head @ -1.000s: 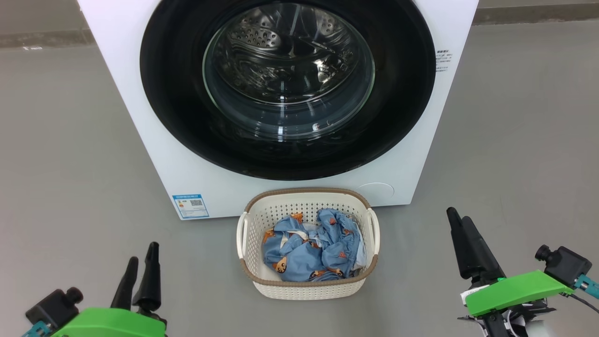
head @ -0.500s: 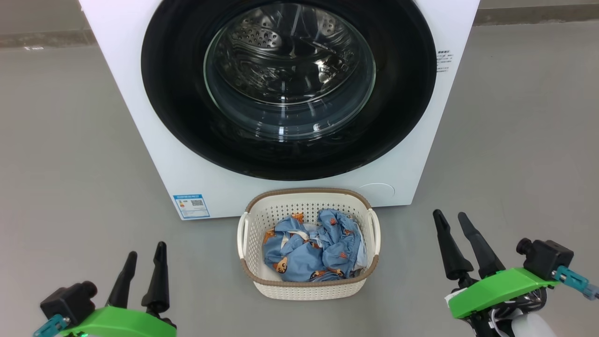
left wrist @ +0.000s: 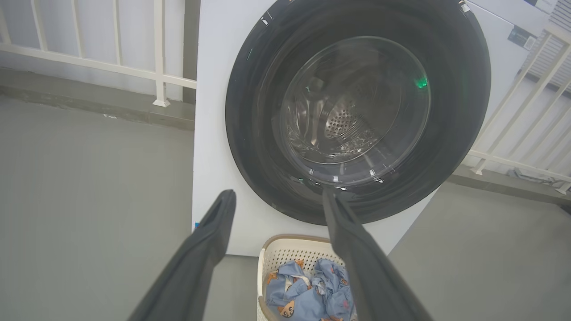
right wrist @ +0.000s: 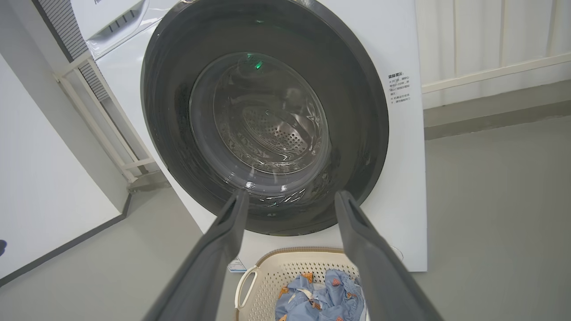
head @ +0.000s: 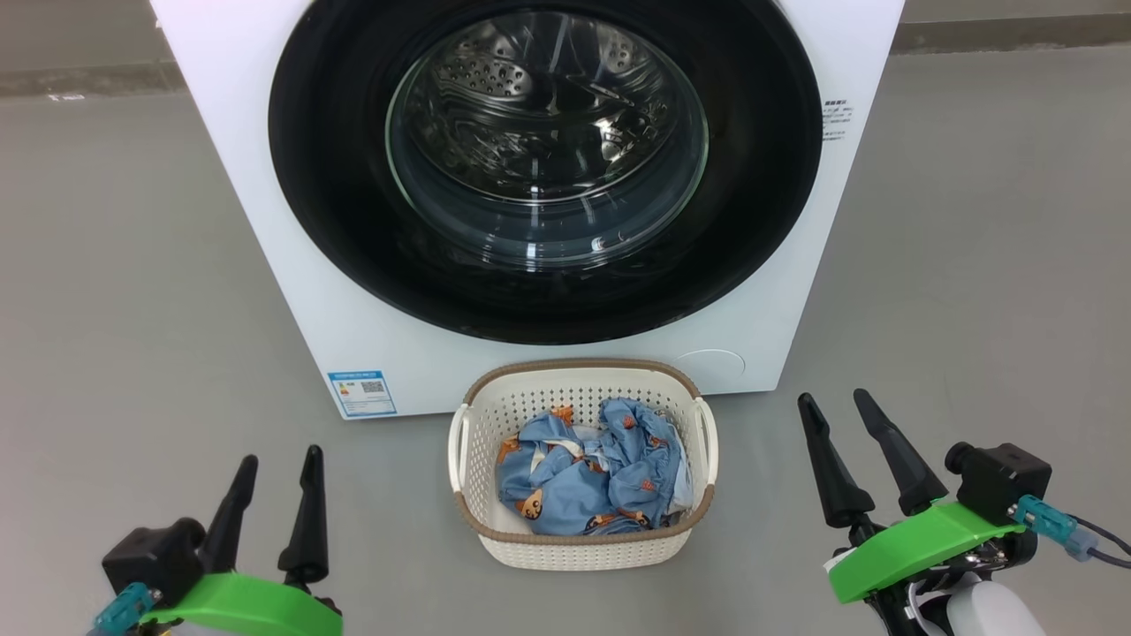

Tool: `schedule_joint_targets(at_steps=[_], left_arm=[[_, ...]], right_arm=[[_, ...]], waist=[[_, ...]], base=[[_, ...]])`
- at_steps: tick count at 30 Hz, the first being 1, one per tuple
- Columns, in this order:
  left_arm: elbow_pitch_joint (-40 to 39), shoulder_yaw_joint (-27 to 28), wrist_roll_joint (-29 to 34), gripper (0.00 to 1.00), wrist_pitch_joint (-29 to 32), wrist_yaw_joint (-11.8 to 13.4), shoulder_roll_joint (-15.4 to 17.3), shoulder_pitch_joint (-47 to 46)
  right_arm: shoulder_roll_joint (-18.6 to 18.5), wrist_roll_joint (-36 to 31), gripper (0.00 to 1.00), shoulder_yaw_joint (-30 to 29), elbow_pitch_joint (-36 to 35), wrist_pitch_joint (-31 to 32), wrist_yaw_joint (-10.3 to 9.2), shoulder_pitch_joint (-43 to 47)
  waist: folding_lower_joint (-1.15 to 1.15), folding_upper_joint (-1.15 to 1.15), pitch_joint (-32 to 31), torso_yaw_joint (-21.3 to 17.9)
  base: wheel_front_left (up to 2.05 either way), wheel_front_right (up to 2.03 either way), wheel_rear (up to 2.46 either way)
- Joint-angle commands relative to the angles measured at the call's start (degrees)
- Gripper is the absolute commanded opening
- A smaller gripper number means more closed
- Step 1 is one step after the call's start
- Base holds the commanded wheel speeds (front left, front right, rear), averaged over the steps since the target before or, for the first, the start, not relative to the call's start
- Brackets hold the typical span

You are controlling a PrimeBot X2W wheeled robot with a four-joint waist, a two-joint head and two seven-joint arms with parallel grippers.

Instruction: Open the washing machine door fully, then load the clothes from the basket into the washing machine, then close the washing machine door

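Poised before the large round black-rimmed glass washing machine door (head: 548, 168), shut flush.
Holds left gripper (head: 281, 456) and right gripper (head: 831, 397) spread wide, empty, either side of the cream perforated plastic basket (head: 579, 548) of crumpled light-blue printed clothes (head: 588, 481), just before the big white front-loading washing machine (head: 265, 230). Risks a slipped grip on the glossy door, or knocking the basket while swinging it open.

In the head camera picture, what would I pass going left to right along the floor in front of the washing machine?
Left gripper → basket holding the clothes → right gripper.
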Motion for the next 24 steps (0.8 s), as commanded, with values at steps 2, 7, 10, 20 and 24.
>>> schedule_joint_targets(at_steps=[2, 7, 10, 20, 24], left_arm=[[-1.56, 1.45, 2.2, 1.0, -1.0, -0.02, 0.85, -2.82], [-1.16, 1.81, 3.64, 1.0, -1.84, -0.39, 0.45, -2.7], [-0.64, 1.77, 4.97, 1.0, -2.35, -0.51, 0.57, -2.74], [0.88, 1.4, 9.86, 1.0, -3.88, -0.61, 1.03, -3.2], [1.24, 1.48, 9.48, 1.0, -3.88, -0.7, 1.16, -3.47]], right_arm=[[-0.49, -2.77, 1.0, 1.6, -1.08, -1.05, 0.08, -2.69], [-0.56, -6.25, 1.0, 2.0, -0.64, -1.89, 0.08, -3.11], [-0.56, -8.12, 1.0, 2.14, -0.37, -2.39, 0.08, -3.34], [-0.55, -14.44, 1.0, 2.5, 0.77, -3.92, 0.09, -4.13], [-0.48, -14.46, 1.0, 2.35, 1.12, -3.92, 0.09, -4.18]], waist=[[0.0, 0.0, -0.09, 0.0], [0.0, 0.0, -0.33, -0.01], [0.0, 0.0, -0.44, -0.07], [0.0, 0.0, -0.44, -0.31], [0.0, 0.0, -0.3, -0.34]], base=[[0.0, 0.0, 0.0], [0.0, 0.0, 0.0], [0.0, 0.0, 0.0], [0.0, 0.0, 0.0], [0.0, 0.0, 0.0]])
